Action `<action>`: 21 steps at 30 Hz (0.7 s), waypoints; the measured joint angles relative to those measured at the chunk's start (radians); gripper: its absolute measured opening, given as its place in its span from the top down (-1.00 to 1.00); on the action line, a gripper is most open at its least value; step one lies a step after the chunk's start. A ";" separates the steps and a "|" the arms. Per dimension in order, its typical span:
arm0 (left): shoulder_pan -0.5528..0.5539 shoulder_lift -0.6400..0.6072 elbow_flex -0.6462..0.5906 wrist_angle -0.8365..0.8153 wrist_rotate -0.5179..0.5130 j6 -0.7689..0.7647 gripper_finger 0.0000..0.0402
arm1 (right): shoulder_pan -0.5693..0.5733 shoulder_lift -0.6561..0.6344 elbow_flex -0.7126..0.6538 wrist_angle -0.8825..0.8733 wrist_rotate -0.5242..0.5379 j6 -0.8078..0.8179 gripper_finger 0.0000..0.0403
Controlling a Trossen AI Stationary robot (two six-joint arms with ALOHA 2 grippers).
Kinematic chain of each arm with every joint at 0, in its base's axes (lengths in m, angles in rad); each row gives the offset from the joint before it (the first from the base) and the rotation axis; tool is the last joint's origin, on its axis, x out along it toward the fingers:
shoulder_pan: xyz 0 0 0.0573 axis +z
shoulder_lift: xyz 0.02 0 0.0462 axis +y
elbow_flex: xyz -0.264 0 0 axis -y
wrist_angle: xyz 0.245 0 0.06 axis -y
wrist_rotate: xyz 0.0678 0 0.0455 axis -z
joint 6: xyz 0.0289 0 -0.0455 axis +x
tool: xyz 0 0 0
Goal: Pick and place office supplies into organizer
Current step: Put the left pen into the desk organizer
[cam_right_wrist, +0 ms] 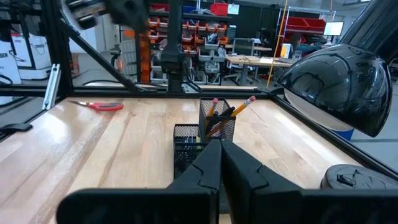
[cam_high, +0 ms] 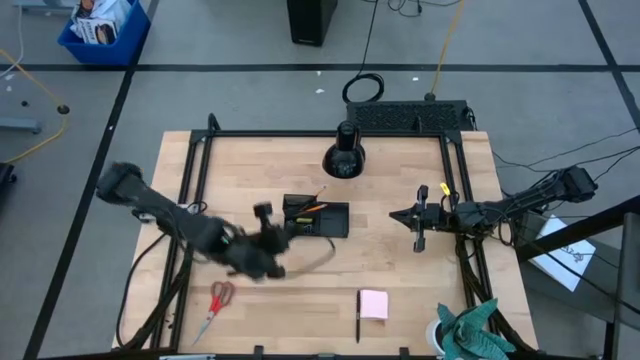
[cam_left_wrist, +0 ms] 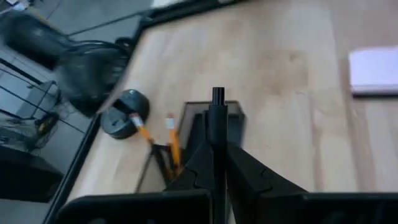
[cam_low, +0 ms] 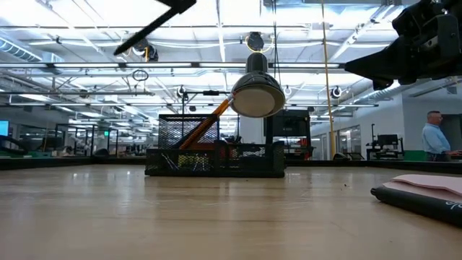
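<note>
The left arm reached in from nine o'clock toward the centre, its image smeared with motion. The left gripper (cam_high: 268, 228) had its fingers (cam_left_wrist: 249, 171) pressed together on a thin black pen (cam_left_wrist: 217, 127) that stuck out past the tips; just where the tips sat from above was hard to tell. The right arm came in from three o'clock, held level and pointing toward nine. The right gripper (cam_high: 398, 215) was closed, its fingers (cam_right_wrist: 239, 171) meeting, holding nothing.
</note>
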 joint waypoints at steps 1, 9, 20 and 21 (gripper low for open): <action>0.023 -0.052 -0.054 0.074 0.015 0.033 0.93 | 0.000 0.000 0.000 0.000 0.000 -0.003 0.98; 0.265 -0.297 -0.488 0.903 0.428 0.447 0.89 | 0.000 0.000 0.000 0.013 0.000 -0.008 0.98; 0.597 -0.235 -0.782 1.367 0.783 0.371 0.88 | 0.000 0.000 0.000 0.031 0.002 -0.034 0.98; 0.608 -0.219 -0.790 1.396 0.803 0.365 0.87 | 0.000 0.000 0.000 0.034 0.002 -0.036 0.98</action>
